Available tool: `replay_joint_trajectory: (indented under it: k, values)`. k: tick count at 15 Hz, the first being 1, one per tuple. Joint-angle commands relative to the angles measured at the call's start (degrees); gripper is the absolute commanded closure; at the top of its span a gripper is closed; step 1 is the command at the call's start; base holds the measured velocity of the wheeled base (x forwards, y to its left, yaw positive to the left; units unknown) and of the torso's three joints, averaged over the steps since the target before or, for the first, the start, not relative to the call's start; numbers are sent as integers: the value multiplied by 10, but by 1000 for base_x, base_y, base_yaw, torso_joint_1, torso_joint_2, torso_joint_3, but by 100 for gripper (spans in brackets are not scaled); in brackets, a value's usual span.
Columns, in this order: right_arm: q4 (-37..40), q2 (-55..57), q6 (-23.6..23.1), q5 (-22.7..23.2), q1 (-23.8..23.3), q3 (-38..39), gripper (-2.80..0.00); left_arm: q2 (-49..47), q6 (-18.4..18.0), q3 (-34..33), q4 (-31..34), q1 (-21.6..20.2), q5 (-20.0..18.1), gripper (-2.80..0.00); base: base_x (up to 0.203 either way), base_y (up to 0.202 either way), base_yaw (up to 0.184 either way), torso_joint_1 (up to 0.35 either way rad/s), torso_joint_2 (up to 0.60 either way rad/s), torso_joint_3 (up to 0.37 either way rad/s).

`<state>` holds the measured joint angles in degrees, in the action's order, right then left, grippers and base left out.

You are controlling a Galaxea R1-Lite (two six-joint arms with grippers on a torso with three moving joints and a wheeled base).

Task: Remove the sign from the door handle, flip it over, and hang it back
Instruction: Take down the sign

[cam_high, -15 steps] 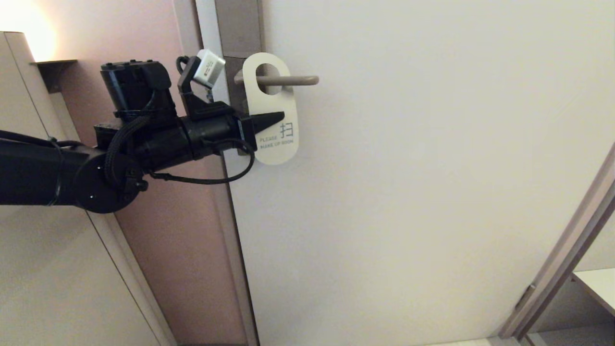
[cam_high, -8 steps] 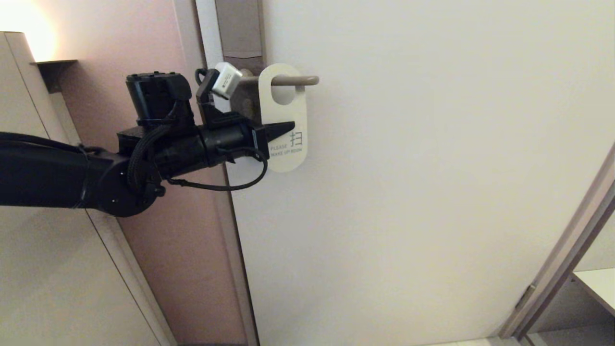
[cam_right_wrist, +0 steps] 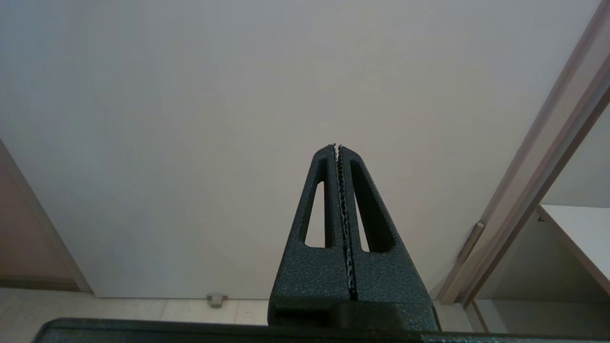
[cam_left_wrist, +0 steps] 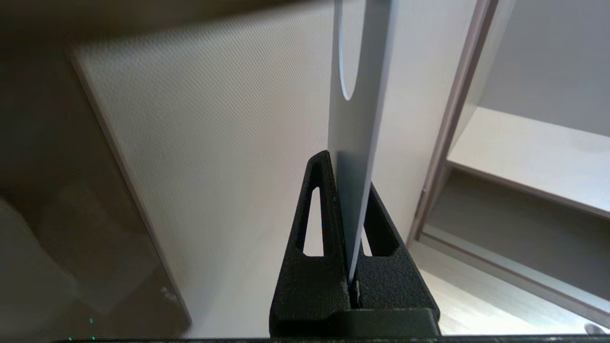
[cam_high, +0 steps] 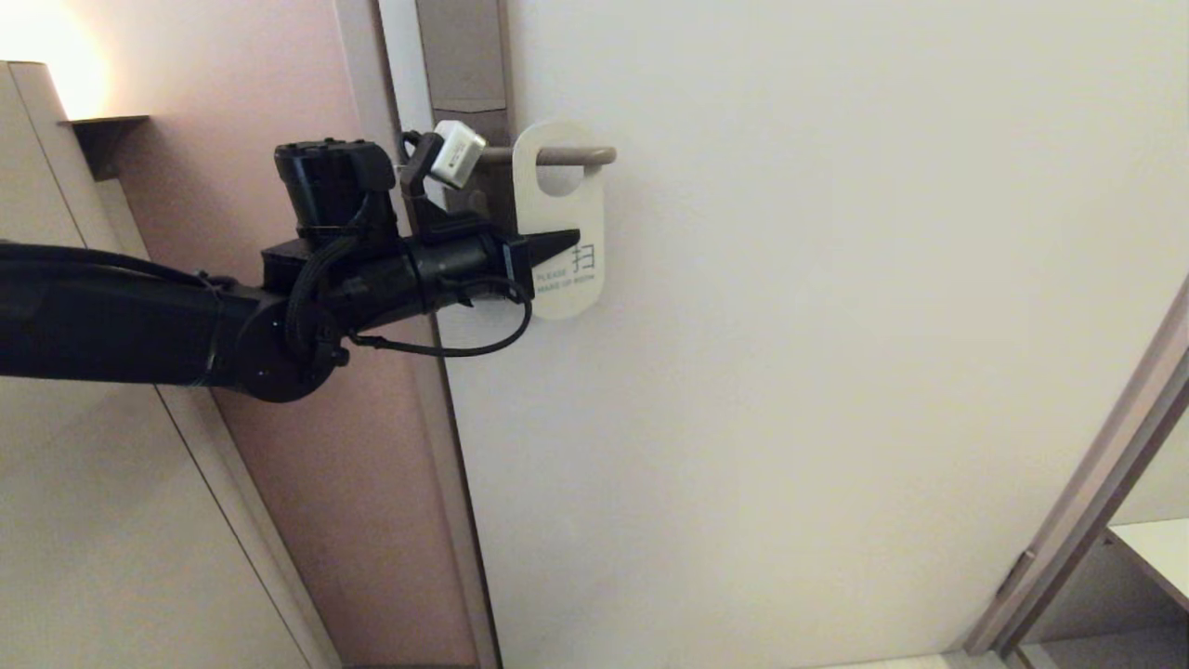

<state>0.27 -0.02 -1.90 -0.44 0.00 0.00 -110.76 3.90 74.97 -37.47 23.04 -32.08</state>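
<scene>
The sign point(cam_high: 565, 209) shows its white "PLEASE MAKE UP ROOM" side and still hangs by its oval hole on the door handle point(cam_high: 581, 156), near the lever's free end. My left gripper point(cam_high: 567, 243) is shut on the sign's lower half. In the left wrist view the card point(cam_left_wrist: 357, 119) stands edge-on between the black fingers point(cam_left_wrist: 317, 209), with the oval hole above them. My right gripper point(cam_right_wrist: 336, 146) is shut and empty, out of the head view, pointing at the door's lower part.
The lock plate point(cam_high: 463, 56) runs up the white door's point(cam_high: 836, 325) edge, beside a pinkish wall point(cam_high: 279, 84). A door frame point(cam_high: 1096, 492) and a shelf point(cam_high: 1156, 548) stand at the right. A small doorstop point(cam_right_wrist: 217, 299) sits on the floor.
My left gripper has slid the sign to the right along the handle, from next to the lock plate toward the lever's free end, and the arm has followed.
</scene>
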Motion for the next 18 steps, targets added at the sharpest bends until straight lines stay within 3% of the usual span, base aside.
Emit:
replay_joint_trajectory:
  k: [1,18]
  values:
    - [0,0,0,0,0,0,0,-9,1,11,-2,1,-2,0,0,0,0,0,0,0]
    - [0,0,0,0,0,0,0,-25,0,43,-2,46,-3,0,0,0,0,0,0,0]
